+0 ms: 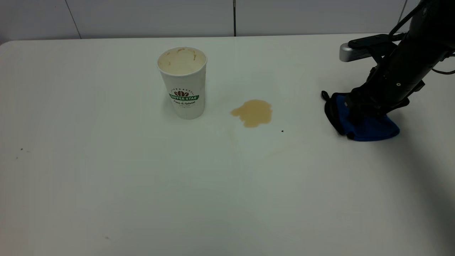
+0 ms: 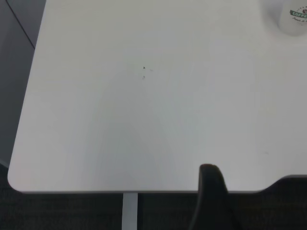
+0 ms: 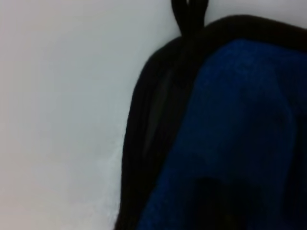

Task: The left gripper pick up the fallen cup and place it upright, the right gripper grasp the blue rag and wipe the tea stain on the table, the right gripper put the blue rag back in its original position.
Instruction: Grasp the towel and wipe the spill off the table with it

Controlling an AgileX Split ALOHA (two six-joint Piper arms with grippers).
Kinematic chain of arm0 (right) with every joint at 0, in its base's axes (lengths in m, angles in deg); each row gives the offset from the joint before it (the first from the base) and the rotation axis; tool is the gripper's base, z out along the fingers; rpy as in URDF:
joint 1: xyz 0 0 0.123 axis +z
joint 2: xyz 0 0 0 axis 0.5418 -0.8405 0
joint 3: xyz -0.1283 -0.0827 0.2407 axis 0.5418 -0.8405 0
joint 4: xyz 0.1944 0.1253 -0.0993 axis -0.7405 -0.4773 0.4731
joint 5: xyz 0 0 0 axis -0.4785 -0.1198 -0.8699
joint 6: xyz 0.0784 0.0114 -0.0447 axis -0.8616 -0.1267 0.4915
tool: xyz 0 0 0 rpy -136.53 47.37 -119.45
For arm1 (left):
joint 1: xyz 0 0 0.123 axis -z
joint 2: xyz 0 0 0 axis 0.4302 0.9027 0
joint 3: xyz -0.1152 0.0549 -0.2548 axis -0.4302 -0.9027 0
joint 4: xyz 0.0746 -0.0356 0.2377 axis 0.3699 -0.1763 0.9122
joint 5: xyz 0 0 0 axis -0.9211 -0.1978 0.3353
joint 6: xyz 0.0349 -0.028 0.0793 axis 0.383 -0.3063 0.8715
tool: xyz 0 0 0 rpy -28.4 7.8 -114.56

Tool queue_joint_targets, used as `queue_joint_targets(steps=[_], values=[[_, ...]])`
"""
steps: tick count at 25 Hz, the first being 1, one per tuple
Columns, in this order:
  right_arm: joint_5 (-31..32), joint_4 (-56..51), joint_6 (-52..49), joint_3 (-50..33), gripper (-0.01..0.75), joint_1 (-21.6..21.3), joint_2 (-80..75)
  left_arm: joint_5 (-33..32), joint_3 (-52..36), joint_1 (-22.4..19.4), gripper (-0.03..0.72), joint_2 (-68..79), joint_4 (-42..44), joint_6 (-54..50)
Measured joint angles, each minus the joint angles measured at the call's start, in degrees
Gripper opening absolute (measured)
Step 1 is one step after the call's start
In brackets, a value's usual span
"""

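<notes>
The cup stands upright on the table, left of the middle; its lower part also shows in the left wrist view. The tea stain lies to the right of the cup. The blue rag lies at the right, bunched up with its black edging raised. My right gripper is down on the rag and closing on it; the rag fills the right wrist view. My left gripper is out of the exterior view, open and empty over the table's near left corner.
A tiny black speck lies right of the stain. A few specks lie at the far left. The table's rounded corner and its front edge show in the left wrist view.
</notes>
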Motion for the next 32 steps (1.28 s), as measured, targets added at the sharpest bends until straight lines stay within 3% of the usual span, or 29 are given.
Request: queue_joint_targets(steps=[4, 6, 12, 20, 32], values=[[-1.05, 0.00, 0.00, 0.12, 0.110, 0.90, -0.32, 0.00, 0.00, 0.00, 0.516, 0.00, 0.00, 0.00], [-1.31, 0.06, 0.01, 0.83, 0.067, 1.62, -0.47, -0.02, 0.00, 0.00, 0.516, 0.00, 0.00, 0.00], [-1.45, 0.10, 0.13, 8.38, 0.065, 7.02, -3.75, -0.02, 0.00, 0.00, 0.516, 0.00, 0.00, -0.05], [5.54, 0.10, 0.18, 25.85, 0.065, 13.43, -11.64, -0.02, 0.00, 0.00, 0.516, 0.00, 0.00, -0.05], [21.74, 0.25, 0.22, 29.34, 0.065, 21.30, -12.27, -0.02, 0.00, 0.00, 0.516, 0.00, 0.00, -0.05]])
